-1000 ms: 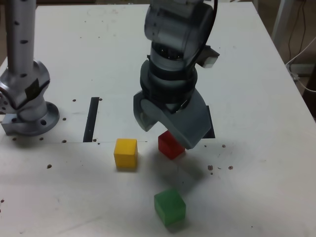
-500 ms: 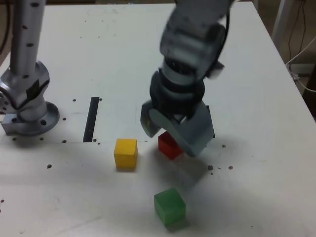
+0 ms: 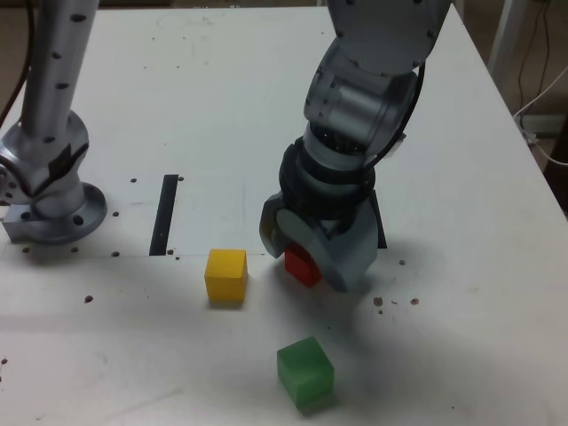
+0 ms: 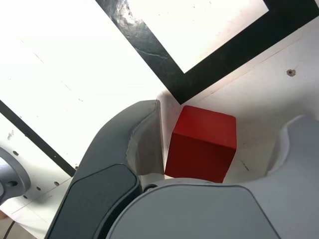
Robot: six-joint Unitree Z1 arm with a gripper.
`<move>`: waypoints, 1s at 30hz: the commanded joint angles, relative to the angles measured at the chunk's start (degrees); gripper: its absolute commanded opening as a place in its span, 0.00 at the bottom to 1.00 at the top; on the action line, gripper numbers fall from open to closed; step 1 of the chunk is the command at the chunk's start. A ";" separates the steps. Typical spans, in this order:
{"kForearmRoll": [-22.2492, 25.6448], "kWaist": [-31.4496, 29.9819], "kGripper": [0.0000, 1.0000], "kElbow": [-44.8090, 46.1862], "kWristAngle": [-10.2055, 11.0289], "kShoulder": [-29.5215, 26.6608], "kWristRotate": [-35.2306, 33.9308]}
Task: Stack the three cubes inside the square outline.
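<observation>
grey tool (image 3: 306, 253) down on the white counter (image 3: 461, 293), jaws part-open around the small matte red cube (image 4: 202, 144), one jaw touching, the other apart. just beside the black tape square outline (image 4: 199, 64). matte yellow cube (image 3: 225, 275) near, matte green cube (image 3: 305, 372) closer to camera.

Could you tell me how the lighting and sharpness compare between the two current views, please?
Exterior view: even, soft light, faint shadows under the gripper and green cube, slightly soft focus. Wrist view: white table washed out by glare, red cube crisp, near jaws slightly blurred.
</observation>
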 commanded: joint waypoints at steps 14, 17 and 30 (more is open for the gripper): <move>-0.17 0.07 0.20 -0.23 -0.03 -0.14 -0.48; -0.13 0.06 0.20 -0.24 -0.03 -0.14 -0.48; 2.27 0.06 0.20 -1.58 -0.15 -0.50 -2.02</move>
